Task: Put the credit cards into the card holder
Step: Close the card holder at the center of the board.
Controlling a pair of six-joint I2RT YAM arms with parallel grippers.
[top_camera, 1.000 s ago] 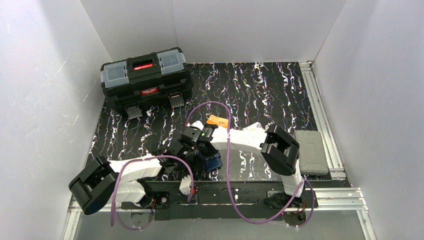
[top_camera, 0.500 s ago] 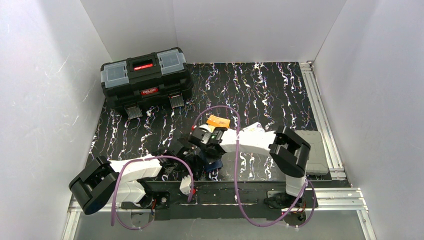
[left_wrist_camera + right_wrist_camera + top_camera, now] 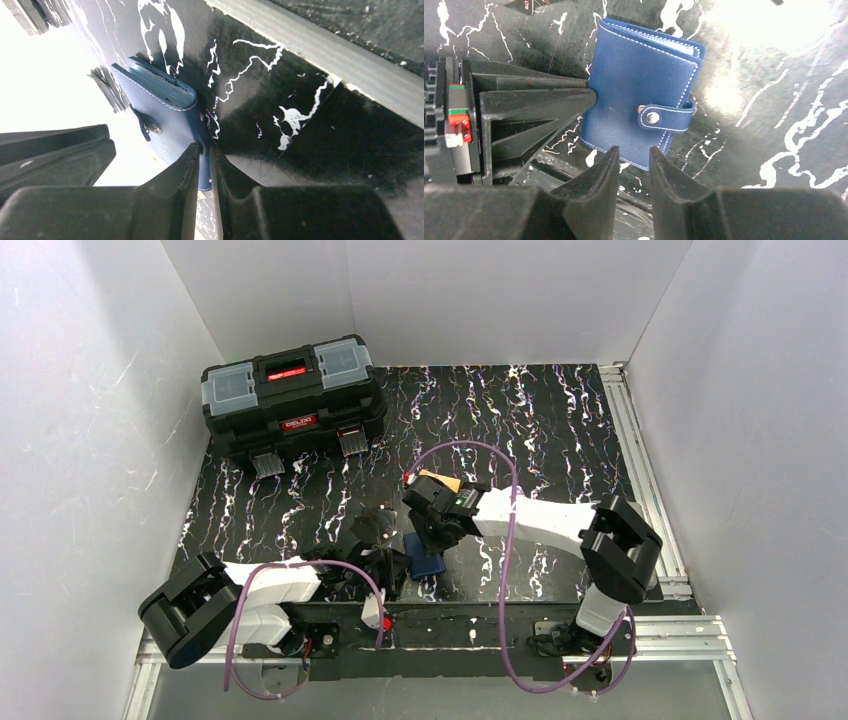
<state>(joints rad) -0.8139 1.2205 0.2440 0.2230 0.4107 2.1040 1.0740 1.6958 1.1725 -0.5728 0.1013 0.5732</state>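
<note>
The card holder (image 3: 426,558), a navy blue wallet, lies folded with its snap tab (image 3: 664,116) unfastened, near the table's front edge. My left gripper (image 3: 397,560) is shut on its edge; in the left wrist view the two fingers pinch the blue cover (image 3: 160,105) at the gripper tips (image 3: 203,152). My right gripper (image 3: 432,532) hovers just over the holder (image 3: 634,95), jaws a little apart and empty (image 3: 633,152). An orange-yellow credit card (image 3: 441,480) shows partly behind the right wrist. The whitish-grey card is hidden.
A big black toolbox (image 3: 292,398) stands at the back left. The metal front rail (image 3: 480,625) runs just below the card holder. White walls close in the left, back and right sides. The left finger (image 3: 534,107) fills the space left of the holder.
My right arm has swung its elbow to the right and stretched out, and its gripper has shifted slightly right over the card holder. The left gripper and card holder have stayed put.
</note>
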